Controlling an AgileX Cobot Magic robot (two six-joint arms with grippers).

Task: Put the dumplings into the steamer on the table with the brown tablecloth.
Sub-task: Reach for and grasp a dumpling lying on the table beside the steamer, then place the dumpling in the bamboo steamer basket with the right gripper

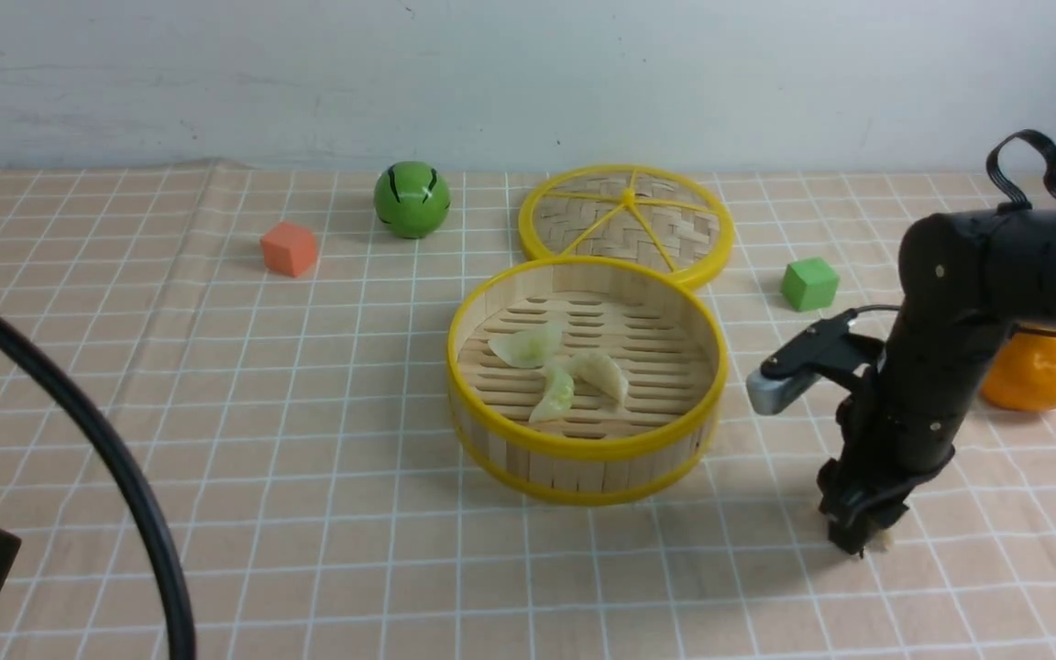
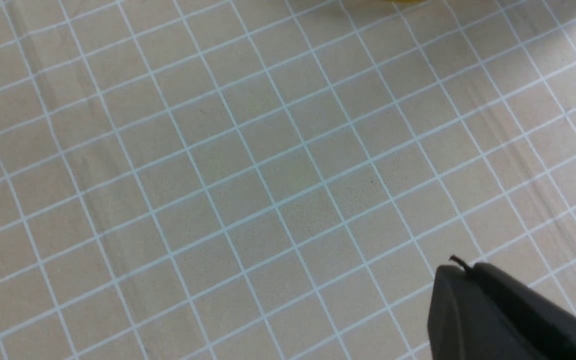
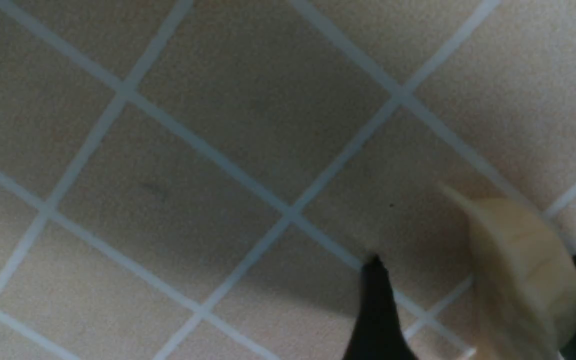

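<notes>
1 steamer (image 1: 583, 449), mid-tabletop (image 1: 308, 458), containing three dumplings (image 1: 603, 374). 1 beige dumpling (image 3: 523, 260) on tablecloth (image 3: 218, 125) right of steamer, between parted jaws of right gripper (image 1: 863, 541), touching one. Jaws of left gripper (image 2: 460, 267) together.

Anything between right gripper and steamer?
No. The front view shows only bare cloth between the right gripper and the steamer. A beige dumpling lies at the gripper's tips, not in that stretch.
</notes>
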